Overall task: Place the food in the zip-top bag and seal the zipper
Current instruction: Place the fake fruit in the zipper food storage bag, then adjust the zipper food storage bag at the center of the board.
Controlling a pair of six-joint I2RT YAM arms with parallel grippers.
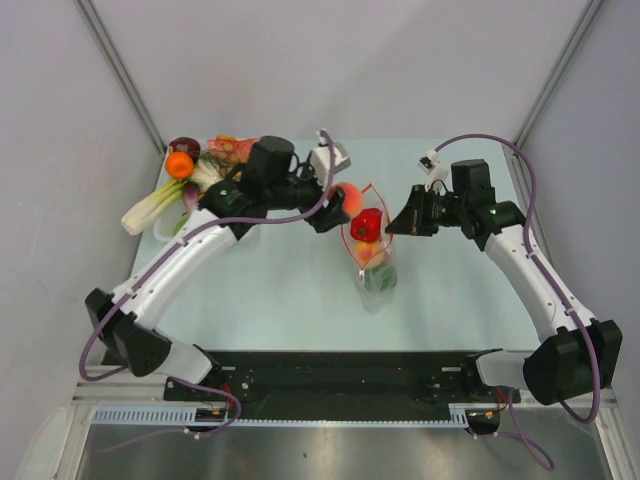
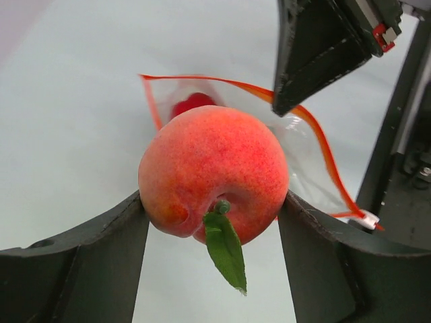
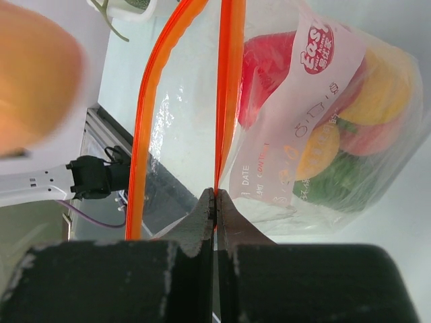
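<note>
My left gripper (image 1: 338,206) is shut on a red-orange toy peach (image 2: 212,168) with a green leaf, one piece of the food, pressed between both fingers (image 2: 121,229). The peach (image 1: 349,196) hangs just left of the open mouth of the clear zip-top bag (image 1: 374,262). Inside the bag (image 3: 337,121) lie red, yellow, orange and green pieces. My right gripper (image 3: 215,196) is shut on one lip of the red-orange zipper (image 3: 229,87), holding the mouth up; the other lip bows away. In the top view the right gripper (image 1: 397,225) is at the bag's right side.
More toy food sits heaped in a clear tray at the far left: an orange (image 1: 180,165), a pale leek (image 1: 148,209) and others. The black base rail (image 1: 340,375) runs along the near edge. Grey walls enclose the table.
</note>
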